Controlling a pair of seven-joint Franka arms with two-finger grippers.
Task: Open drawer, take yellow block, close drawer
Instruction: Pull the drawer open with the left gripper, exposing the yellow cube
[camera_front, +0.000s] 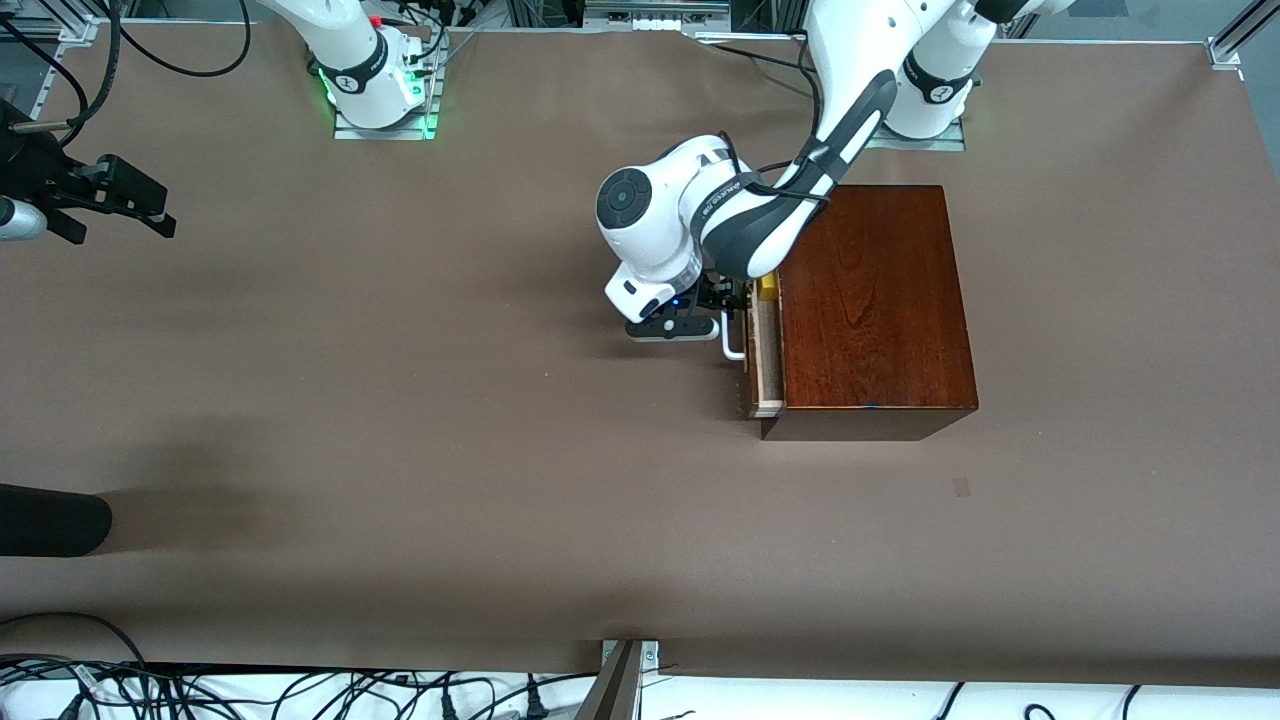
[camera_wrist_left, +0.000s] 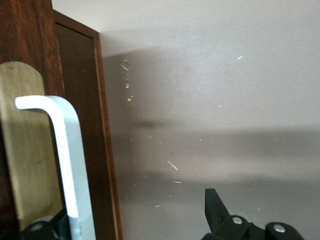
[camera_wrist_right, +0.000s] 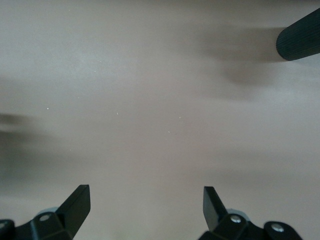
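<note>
Left wrist view: left gripper (camera_wrist_left: 135, 220), jaws wide, straddles the white handle (camera_wrist_left: 65, 165) of the drawer (camera_front: 766, 345), slightly open. Front view alone shows the yellow block (camera_front: 767, 287) inside it. Right gripper (camera_wrist_right: 146, 205) waits over bare desk (camera_front: 400, 400), jaws wide, empty.

A robotics lab; two white arm bases (camera_front: 375, 75) bolted along the brown-covered tabletop (camera_front: 400, 400); cables (camera_front: 300, 690) tangle past its edge.

Glossy reddish wooden box (camera_front: 875, 300), matt brown table (camera_front: 400, 420), possibly cloth
</note>
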